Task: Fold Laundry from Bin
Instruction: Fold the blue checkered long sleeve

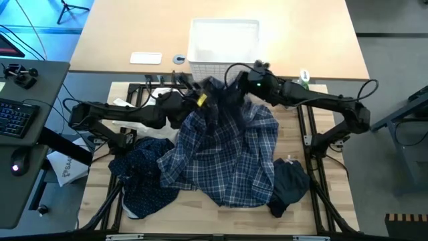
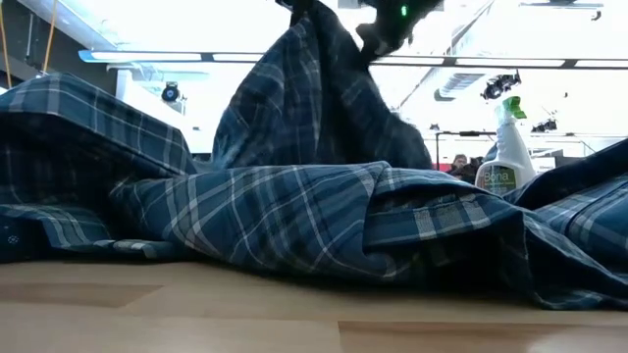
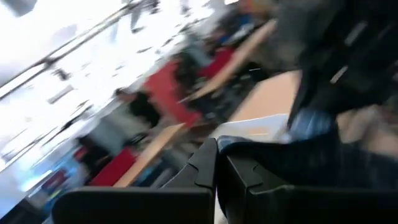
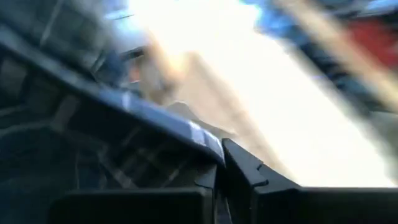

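Note:
The blue-and-white plaid shirt [image 1: 224, 150] lies spread over the middle of the table, and its far part is drawn up into a peak [image 2: 304, 69]. My left gripper [image 1: 198, 100] and my right gripper [image 1: 233, 92] are both shut at that peak, close together. A navy dotted shirt [image 1: 144, 177] lies crumpled at the near left, partly under the plaid shirt. A plain dark piece [image 1: 291, 187] lies at the near right. The white bin [image 1: 224, 43] stands beyond the table's far edge. My left gripper is shut on the plaid shirt's raised far part [image 3: 292, 134], coming about level from the table's left. The shirt hangs below it, and the lower part stays on the table. My right gripper is shut on an edge of the plaid shirt [image 4: 186, 130] at the peak, coming from the table's right and slanting down. The cloth falls away below it, with the rest spread on the table.
A spray bottle [image 1: 304, 77] stands at the far right corner. A white card [image 1: 146, 58] and a small round thing [image 1: 179, 59] lie on the far surface, left of the bin. A desk with a keyboard [image 1: 13, 117] is at the left.

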